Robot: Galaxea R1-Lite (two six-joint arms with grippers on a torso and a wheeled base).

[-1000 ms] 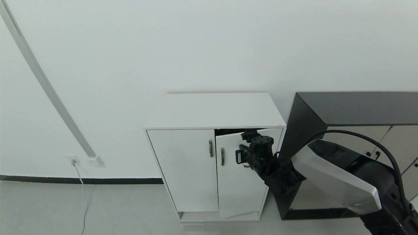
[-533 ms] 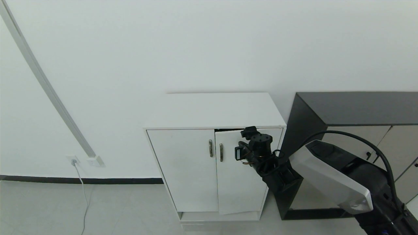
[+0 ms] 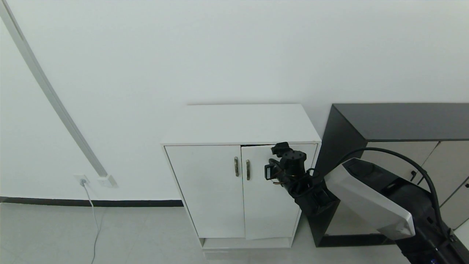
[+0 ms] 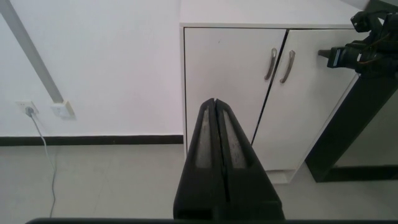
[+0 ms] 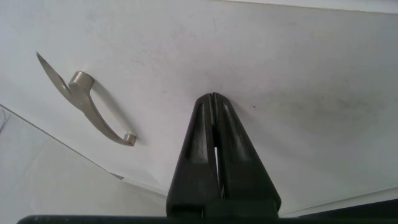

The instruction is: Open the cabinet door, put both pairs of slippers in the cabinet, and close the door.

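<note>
Swinging in, the right door point(image 3: 269, 205) has cut the dark gap along its top to a sliver, and it's nearly flush with the left door point(image 3: 205, 190) of the white cabinet point(image 3: 238, 124)! Right gripper point(image 5: 214, 99) has its fingers pressed together, tips against the door's face, near the upper edge and off to the side of the handle point(image 3: 248, 169). A dark cabinet point(image 3: 384, 121) crowds that side. Left gripper point(image 4: 214, 102), fingers together too, holds nothing, well back over the floor point(image 3: 128, 234).
</note>
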